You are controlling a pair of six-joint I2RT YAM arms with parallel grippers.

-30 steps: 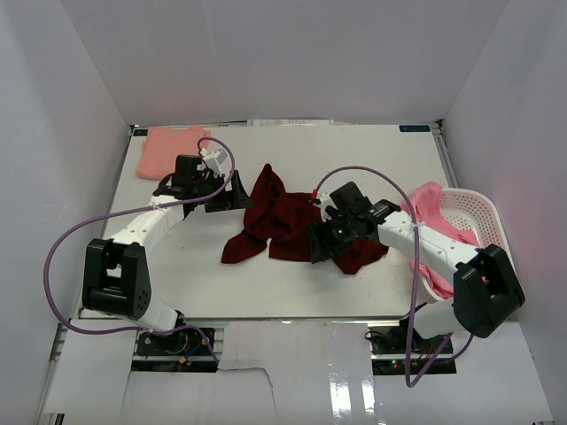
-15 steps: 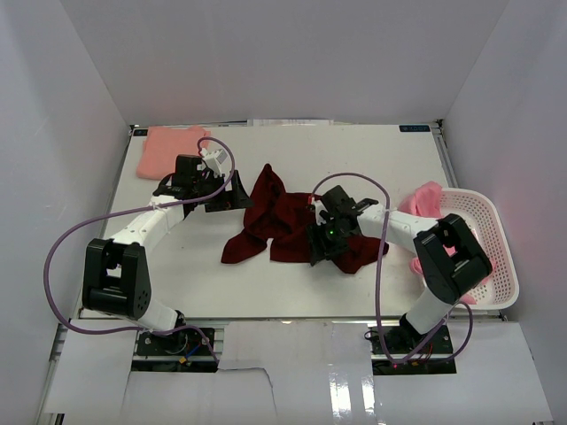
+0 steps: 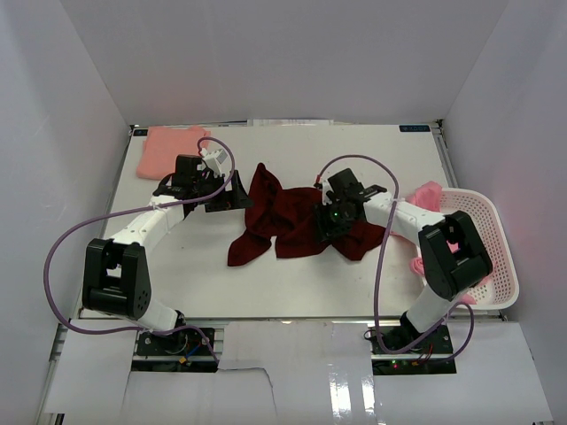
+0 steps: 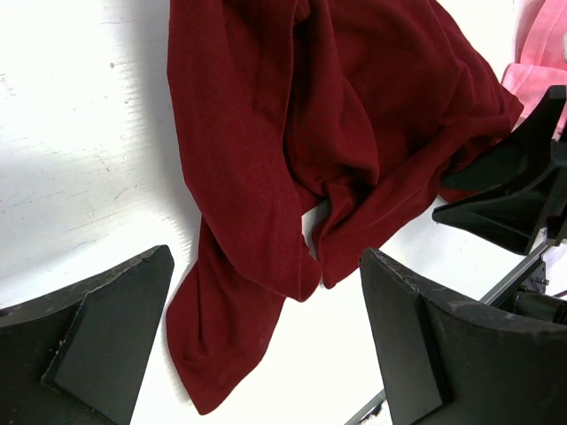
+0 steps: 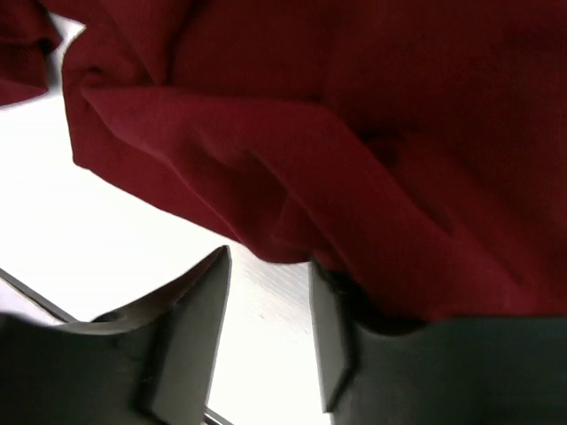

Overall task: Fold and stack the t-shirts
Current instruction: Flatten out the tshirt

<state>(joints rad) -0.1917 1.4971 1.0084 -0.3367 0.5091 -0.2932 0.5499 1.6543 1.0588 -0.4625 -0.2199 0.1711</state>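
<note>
A dark maroon t-shirt [image 3: 285, 215] lies crumpled mid-table. My left gripper [image 3: 232, 197] hovers at its left edge, open wide; in the left wrist view the maroon t-shirt [image 4: 292, 159] spreads ahead of the left gripper [image 4: 266, 266], with a loose tail between the fingers [image 4: 106, 336]. My right gripper [image 3: 330, 227] is low over the shirt's right part. In the right wrist view the right gripper [image 5: 270, 261] shows bare table in the gap between its jaws, and maroon t-shirt cloth [image 5: 354, 133] drapes over the right finger. A folded salmon t-shirt [image 3: 170, 150] lies back left.
A white mesh basket [image 3: 485, 232] stands at the right table edge, with a pink shirt [image 3: 429, 197] hanging over its rim. Purple cables loop from both arms. White walls enclose the table on three sides.
My right gripper has moved toward the back of the table and narrowed its jaws. The maroon shirt's right part has shifted with it. The left arm has not moved.
</note>
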